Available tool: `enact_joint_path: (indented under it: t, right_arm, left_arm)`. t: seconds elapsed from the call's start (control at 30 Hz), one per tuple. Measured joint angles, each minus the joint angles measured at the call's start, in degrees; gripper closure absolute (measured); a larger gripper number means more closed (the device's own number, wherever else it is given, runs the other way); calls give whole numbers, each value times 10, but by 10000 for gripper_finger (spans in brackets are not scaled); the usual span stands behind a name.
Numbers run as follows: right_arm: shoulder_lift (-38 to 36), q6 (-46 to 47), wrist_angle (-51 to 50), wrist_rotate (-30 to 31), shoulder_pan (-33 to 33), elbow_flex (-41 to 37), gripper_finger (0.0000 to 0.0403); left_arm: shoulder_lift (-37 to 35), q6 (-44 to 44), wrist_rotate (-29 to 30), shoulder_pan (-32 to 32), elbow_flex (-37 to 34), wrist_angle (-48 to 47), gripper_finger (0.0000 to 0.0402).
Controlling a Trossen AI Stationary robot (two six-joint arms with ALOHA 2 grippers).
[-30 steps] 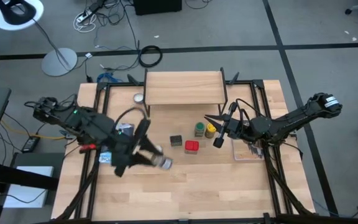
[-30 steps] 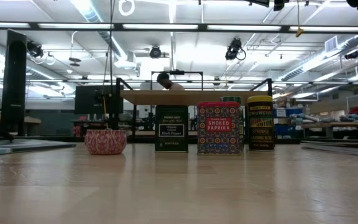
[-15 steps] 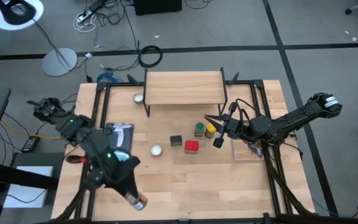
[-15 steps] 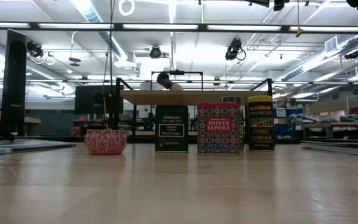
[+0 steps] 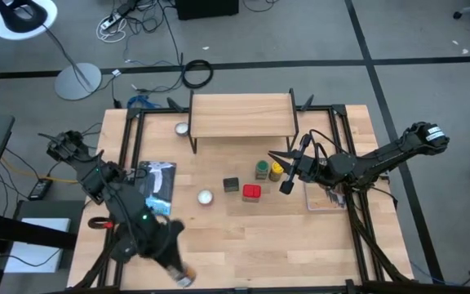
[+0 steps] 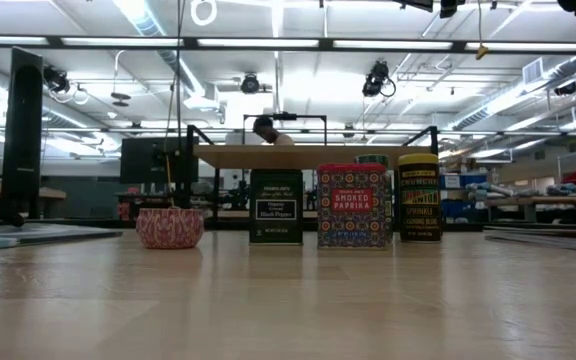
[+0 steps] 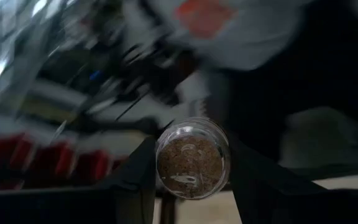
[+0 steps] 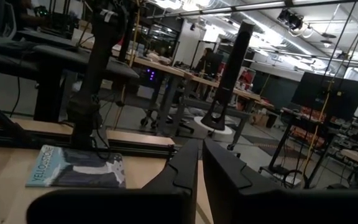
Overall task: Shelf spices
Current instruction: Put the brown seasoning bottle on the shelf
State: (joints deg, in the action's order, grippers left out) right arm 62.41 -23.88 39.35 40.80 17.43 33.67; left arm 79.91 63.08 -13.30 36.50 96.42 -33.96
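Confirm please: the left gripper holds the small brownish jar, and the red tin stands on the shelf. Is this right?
Not quite. The left gripper does hold the small brownish jar, but the red tin stands on the tabletop, in front of the shelf. The high view shows this.

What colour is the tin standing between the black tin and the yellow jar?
Red tin, patterned; clearest in the low view.

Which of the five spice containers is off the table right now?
The small brownish jar, clamped between the left gripper fingers at the table's near-left edge. The black tin, red tin, green-capped jar and yellow jar stand on the tabletop.
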Motion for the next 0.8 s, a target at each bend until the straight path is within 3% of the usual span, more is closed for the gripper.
enact_joint_path:
  t: [0.13, 0.37, 0.6, 0.7, 0.8]
  right_arm:
    - [0, 0, 0, 0, 0, 0, 378]
    - [0, 0, 3, 0, 0, 0, 380]
    - [0, 0, 9, 0, 0, 0, 379]
    - [0, 0, 9, 0, 0, 0, 380]
    - [0, 0, 9, -2, 1, 0, 380]
  left_arm:
    - [2, -107, 115, -20, 0, 60, 247]
    - [3, -315, 267, -84, 0, 128, 247]
    - [2, -497, 372, -166, 0, 154, 247]
    - [3, -531, 416, -200, 0, 153, 247]
    - [6, -549, 424, -238, 0, 154, 247]
